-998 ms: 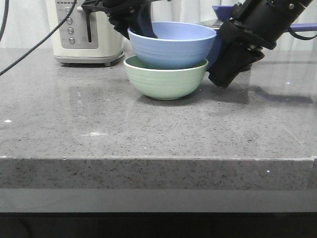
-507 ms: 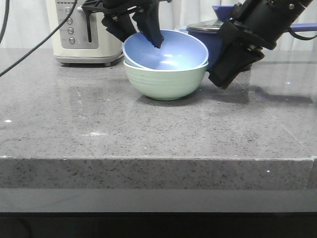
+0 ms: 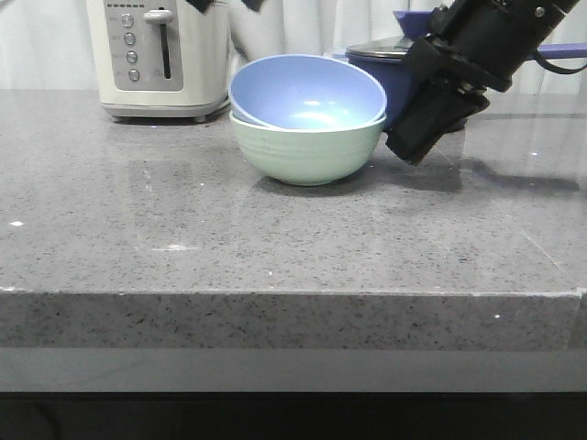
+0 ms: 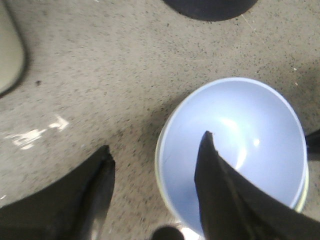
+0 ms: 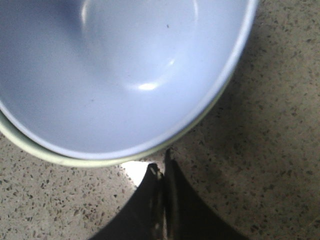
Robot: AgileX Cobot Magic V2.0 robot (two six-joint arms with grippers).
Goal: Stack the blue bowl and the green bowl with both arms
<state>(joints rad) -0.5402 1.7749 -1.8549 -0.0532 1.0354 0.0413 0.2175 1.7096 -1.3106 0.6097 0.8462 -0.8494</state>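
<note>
The blue bowl (image 3: 307, 92) sits nested inside the green bowl (image 3: 307, 151) and leans, with its rim higher at the back. In the left wrist view my left gripper (image 4: 156, 155) hangs open above the blue bowl (image 4: 250, 145), holding nothing, one finger over the bowl and one over the counter. It has almost left the front view at the top. My right gripper (image 3: 411, 147) is shut and empty, with its tip low beside the green bowl's right wall. The right wrist view shows the shut gripper (image 5: 162, 170) just outside the green rim (image 5: 50, 155), apart from it.
A cream toaster (image 3: 156, 60) stands at the back left. A dark navy lidded saucepan (image 3: 390, 64) stands behind the bowls, beside my right arm. The grey speckled counter (image 3: 275, 247) ends in a front edge below.
My left gripper let go of the blue bowl and rose out of the front view. The blue bowl dropped deeper into the green bowl and stays tilted. The right arm has not moved.
</note>
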